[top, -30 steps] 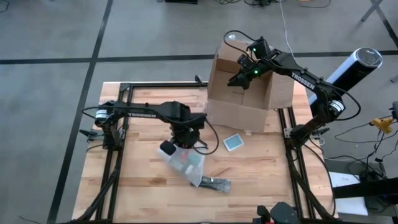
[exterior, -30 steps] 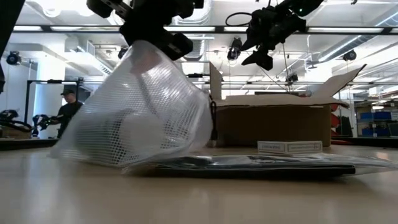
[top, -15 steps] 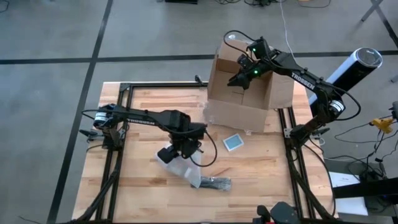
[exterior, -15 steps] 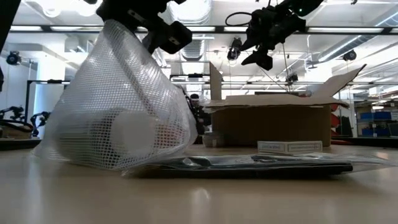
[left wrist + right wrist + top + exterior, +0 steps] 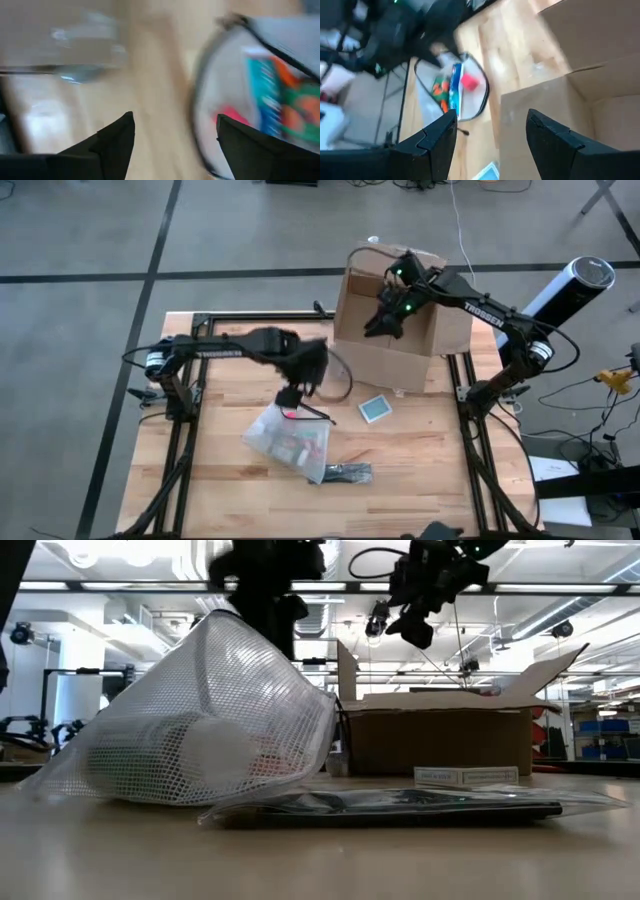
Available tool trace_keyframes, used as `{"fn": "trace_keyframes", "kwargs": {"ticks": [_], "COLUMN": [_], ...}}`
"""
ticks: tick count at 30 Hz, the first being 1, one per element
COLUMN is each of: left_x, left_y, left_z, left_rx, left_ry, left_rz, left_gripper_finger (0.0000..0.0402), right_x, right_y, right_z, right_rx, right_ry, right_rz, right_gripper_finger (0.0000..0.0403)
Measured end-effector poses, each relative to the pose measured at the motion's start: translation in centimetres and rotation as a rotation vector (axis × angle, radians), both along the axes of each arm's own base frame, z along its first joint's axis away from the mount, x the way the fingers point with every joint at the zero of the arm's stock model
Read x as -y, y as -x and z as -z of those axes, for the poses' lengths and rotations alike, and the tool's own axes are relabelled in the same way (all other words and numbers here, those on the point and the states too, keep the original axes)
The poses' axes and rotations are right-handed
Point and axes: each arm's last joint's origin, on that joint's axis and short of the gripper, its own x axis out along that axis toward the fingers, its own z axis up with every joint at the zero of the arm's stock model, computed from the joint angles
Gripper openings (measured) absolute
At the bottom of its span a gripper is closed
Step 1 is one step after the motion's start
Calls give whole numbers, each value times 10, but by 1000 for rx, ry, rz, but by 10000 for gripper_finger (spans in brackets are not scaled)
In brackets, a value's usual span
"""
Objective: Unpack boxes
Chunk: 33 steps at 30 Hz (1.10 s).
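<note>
Since the earlier frames the left claw [image 5: 297, 395] is letting go of the mesh pouch [image 5: 288, 442] and lifting away: its fingers [image 5: 114, 137] are standing apart with nothing between them, and the pouch is now lying slack on the counter [image 5: 420, 460]. The right claw [image 5: 380, 320] is shifting slightly over the cardboard box [image 5: 385, 340] — its fingers [image 5: 440, 135] are spread and empty. The box is sitting at the counter's far edge, flaps open, on the right arm's side. The high view is showing a small blue-and-white card [image 5: 376, 409] between box and pouch, and a flat dark packet [image 5: 345, 474] touching the pouch's near edge. The low view alone is revealing a white cylinder [image 5: 190, 752] inside the mesh; the left wrist view is adding coloured packaging [image 5: 272, 95] there.
</note>
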Motion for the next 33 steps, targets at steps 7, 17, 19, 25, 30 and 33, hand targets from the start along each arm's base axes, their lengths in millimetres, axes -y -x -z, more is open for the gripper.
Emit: {"fn": "trace_keyframes", "kwargs": {"ticks": [7, 17, 19, 25, 30, 33], "left_x": [-63, -121, -125, -137, -144, -145], "left_y": [-11, -7, -12, -28, -37, -39], "left_z": [19, 95, 103, 123, 142, 139], "left_rx": [128, 208, 260, 350, 334, 322], "left_ry": [27, 253, 243, 190, 199, 181], "left_rz": [-174, -377, -383, -390, -411, -395], "left_gripper_finger": [239, 320, 339, 371, 376, 370], "right_x": [-15, -15, -14, -14, -14, -13], "right_y": [-11, -8, -8, -8, -8, -8], "right_z": [0, -2, -2, -2, -2, -2], "right_rx": [-24, -23, -25, -28, -31, -37], "right_ry": [29, 23, 19, 11, 13, 24], "right_rz": [-34, -17, -12, -6, -1, 9], "right_gripper_finger": [208, 208, 208, 208, 208, 208]}}
